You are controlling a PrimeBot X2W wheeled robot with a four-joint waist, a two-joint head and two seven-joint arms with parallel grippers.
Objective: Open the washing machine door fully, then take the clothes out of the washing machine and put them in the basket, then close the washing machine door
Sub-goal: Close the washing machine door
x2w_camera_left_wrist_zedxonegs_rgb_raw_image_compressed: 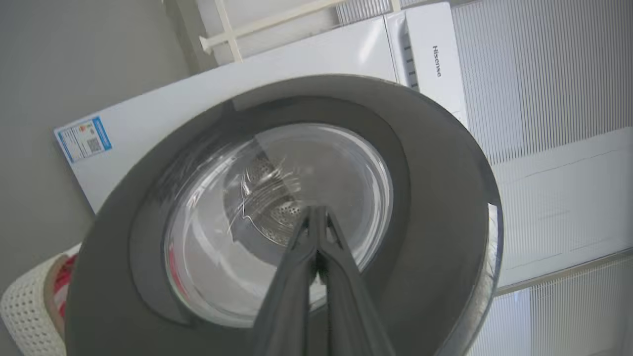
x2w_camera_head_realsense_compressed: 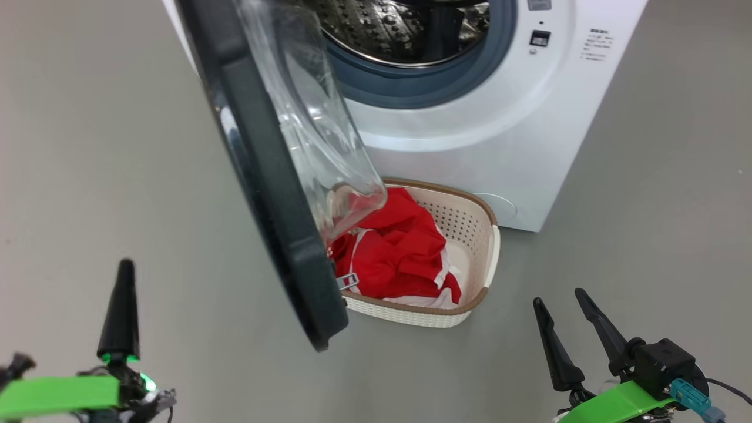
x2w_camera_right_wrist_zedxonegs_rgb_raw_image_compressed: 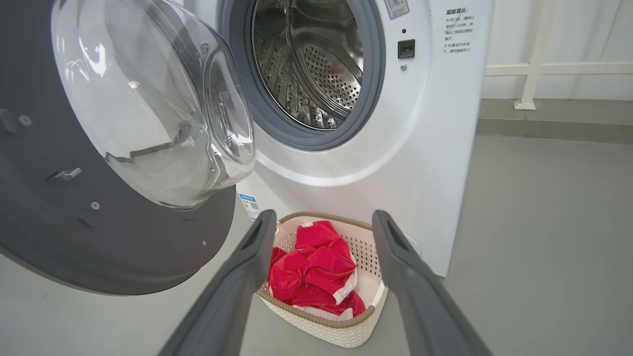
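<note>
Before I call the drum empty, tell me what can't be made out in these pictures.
Near floor of the drum, right wrist view: behind the grey rubber ring; the head view's top edge cuts the drum off.
Left end of the basket, head view: behind the washing machine door.
Anything under the red clothes: covered by them.
Panel print, right wrist view: too small to read.

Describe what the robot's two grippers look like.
Each has two long, tapering dark fingers on a green bracket. The left gripper shows a green light at its base; the right gripper carries a black block, a teal connector and a dark cable.
</note>
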